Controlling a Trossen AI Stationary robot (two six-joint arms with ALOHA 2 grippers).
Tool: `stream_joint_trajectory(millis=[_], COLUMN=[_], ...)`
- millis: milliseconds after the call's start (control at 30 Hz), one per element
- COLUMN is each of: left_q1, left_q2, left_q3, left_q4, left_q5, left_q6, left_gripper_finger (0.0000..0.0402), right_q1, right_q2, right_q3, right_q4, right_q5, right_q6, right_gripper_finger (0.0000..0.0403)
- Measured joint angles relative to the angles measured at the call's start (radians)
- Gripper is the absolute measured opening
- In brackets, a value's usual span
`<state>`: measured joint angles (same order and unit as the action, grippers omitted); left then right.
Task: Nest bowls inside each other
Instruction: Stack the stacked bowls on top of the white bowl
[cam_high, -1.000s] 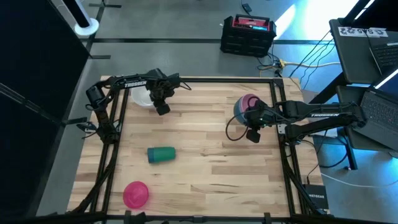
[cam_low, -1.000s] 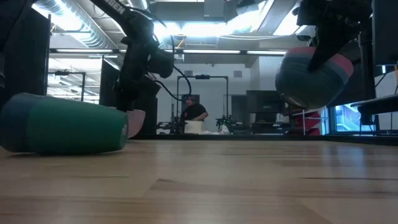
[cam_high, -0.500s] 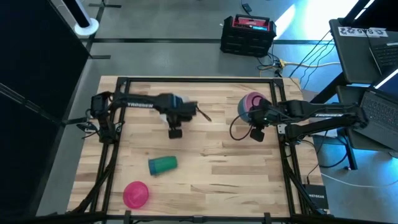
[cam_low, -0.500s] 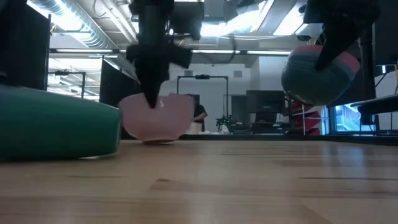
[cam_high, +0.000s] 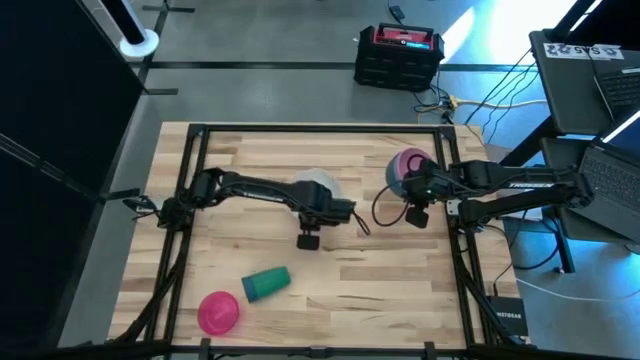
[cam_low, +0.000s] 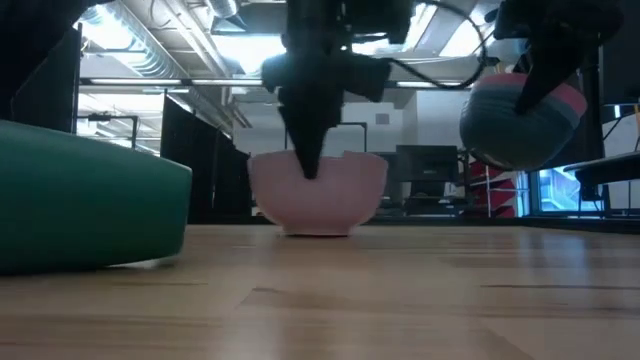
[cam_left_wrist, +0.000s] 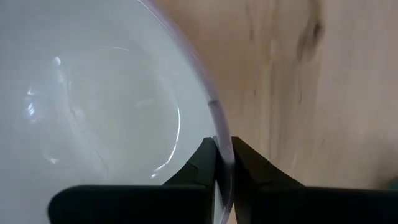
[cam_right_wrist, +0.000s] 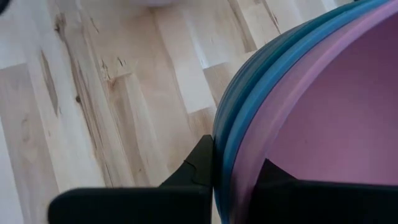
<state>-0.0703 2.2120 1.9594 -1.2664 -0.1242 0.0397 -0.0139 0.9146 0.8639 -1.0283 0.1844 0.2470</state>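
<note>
My left gripper (cam_high: 316, 203) is shut on a pale bowl (cam_high: 318, 184), white inside, near the table's middle; the low view shows that bowl (cam_low: 318, 192) upright with its base at table level. My right gripper (cam_high: 404, 187) is shut on a nested stack (cam_high: 404, 168) at the far right: two blue bowls with a pink one inside. The stack (cam_low: 525, 118) hangs tilted above the table. A magenta bowl (cam_high: 218, 312) lies upside down on its rim at the near left. My left gripper pinches the pale bowl's rim (cam_left_wrist: 213, 111), one finger inside the bowl and one outside. The fingers come from above, pointing down. The bowl sits upright; whether its base touches the table I cannot tell. My right gripper pinches the stack's rims (cam_right_wrist: 225, 134), one finger outside the outer blue bowl and one inside the pink bowl. The fingers slant down onto it from the table's right side. The stack is lifted clear and tilted.
A green cup (cam_high: 265, 283) lies on its side near the front, and it fills the left of the low view (cam_low: 90, 210). Black frame rails (cam_high: 186, 200) run along the table's edges. Bare wood lies between the two grippers.
My left gripper has swung from the far left corner toward the table's middle, bringing the pale bowl along upright. The green cup has rolled toward the near edge and turned a little.
</note>
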Motion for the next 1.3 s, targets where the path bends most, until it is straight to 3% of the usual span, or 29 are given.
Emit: stream_joint_trajectory(millis=[267,500,933,1100,1300], left_q1=[-0.033,-0.028,-0.023,-0.022,-0.041], left_q2=[0.036,0.038,0.018,-0.079,-0.305], left_q3=[0.019,0.022,0.288,0.38,0.357], left_q4=[0.011,0.048,-0.199,-0.308,-0.305], left_q5=[0.002,0.036,-0.012,-0.112,-0.276], left_q6=[0.032,0.053,-0.013,-0.143,-0.338], left_gripper_finger=[0.0007,0.0075,0.0121,0.0118,0.0117], right_q1=[0.0,0.0,0.0,0.0,0.0], right_q2=[-0.009,-0.01,-0.006,0.061,0.299], right_q3=[0.0,0.0,0.0,0.004,0.162], right_q4=[-0.008,-0.014,0.048,0.265,0.371], right_q5=[0.0,-0.001,-0.038,-0.163,-0.256], right_q6=[-0.002,-0.011,-0.032,-0.067,-0.113], right_gripper_finger=[0.0,0.0,0.0,0.0,0.0])
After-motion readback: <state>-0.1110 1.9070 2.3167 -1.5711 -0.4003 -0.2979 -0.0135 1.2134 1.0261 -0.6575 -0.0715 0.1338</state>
